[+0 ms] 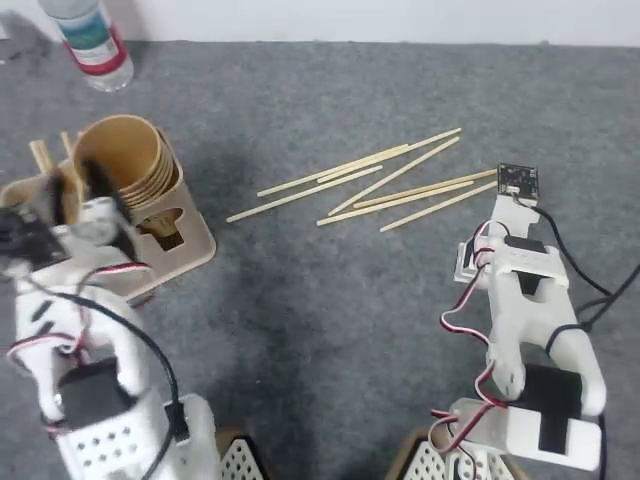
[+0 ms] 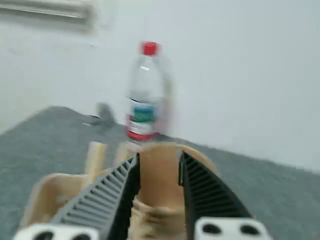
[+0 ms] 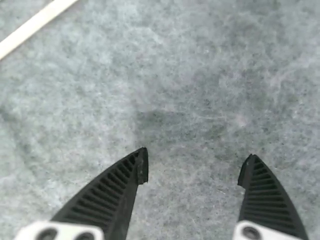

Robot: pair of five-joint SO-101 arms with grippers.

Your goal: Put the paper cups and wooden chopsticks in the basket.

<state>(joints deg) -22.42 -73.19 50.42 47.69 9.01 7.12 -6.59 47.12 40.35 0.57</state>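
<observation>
Wooden chopsticks (image 1: 370,185): being borne loose by the counter (image 1: 330,330), upper centre; judged light, stiff and slippery, so mid-length pinching is advised. Paper cups (image 1: 125,155): being housed stacked in the basket (image 1: 195,245), left. Left hand (image 2: 159,162): being held narrowly parted over the cups. Right hand (image 3: 195,167): being held wide, empty.

A clear plastic water bottle (image 1: 92,42) with a label around its middle stands at the upper left of the overhead frame, its top cut off by the edge. Seen from the left arm's camera, the bottle (image 2: 145,95) is upright, with a red cap. A mottled grey felt-like mat (image 1: 330,300) covers the whole table. A plain white wall (image 1: 400,18) runs along the top edge, behind the bottle.
</observation>
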